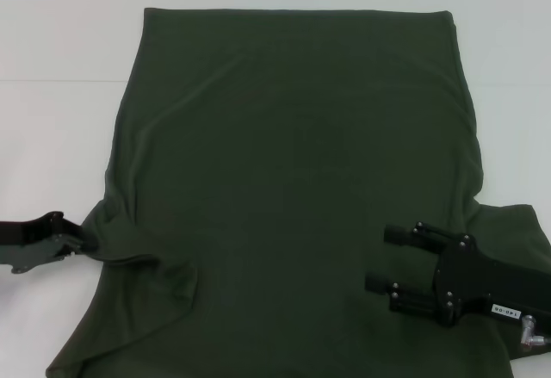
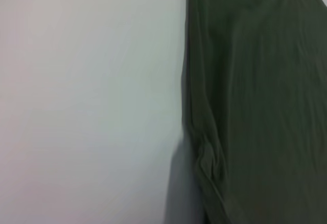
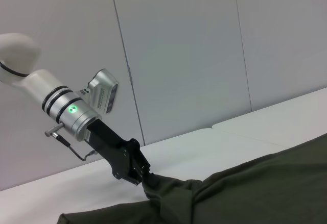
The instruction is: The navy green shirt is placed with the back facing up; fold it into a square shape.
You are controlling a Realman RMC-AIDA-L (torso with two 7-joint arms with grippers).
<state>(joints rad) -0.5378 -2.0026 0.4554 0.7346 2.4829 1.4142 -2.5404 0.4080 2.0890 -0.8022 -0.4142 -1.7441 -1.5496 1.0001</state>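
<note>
We've got the big dark olive-green soft cloth shirt (image 1: 293, 189) filling mid-frame on the white table (image 1: 60, 34); left gripper (image 1: 79, 242) pinches its lower-left edge, right gripper (image 1: 383, 259) hovers spread at lower right.

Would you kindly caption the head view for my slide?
Left gripper pinches the navy green shirt at its edge; right gripper hovers open above it.

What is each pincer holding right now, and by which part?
The left pincer is shut on the shirt, pinching a bunched bit of its left side edge. The right pincer is open above the cloth, holding nothing.
</note>
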